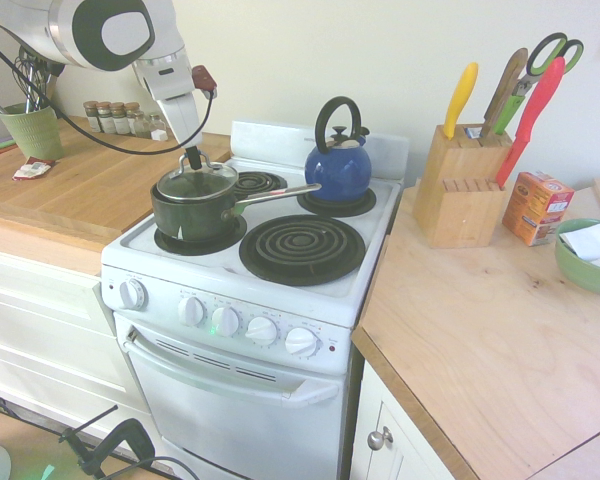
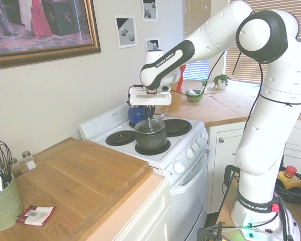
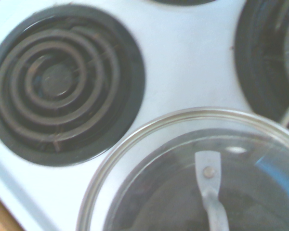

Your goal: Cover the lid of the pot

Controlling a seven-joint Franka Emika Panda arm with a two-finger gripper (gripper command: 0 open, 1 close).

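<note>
Lid (image 1: 196, 180) tilted over pot (image 1: 193, 208); pot handle toward kettle (image 1: 338, 160).

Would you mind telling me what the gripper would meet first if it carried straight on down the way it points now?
The gripper points steeply down, its jaws shut on the knob of the lid. Straight below is the lid's glass, then the pot it appears to rest on, so there is hardly any free travel.
</note>
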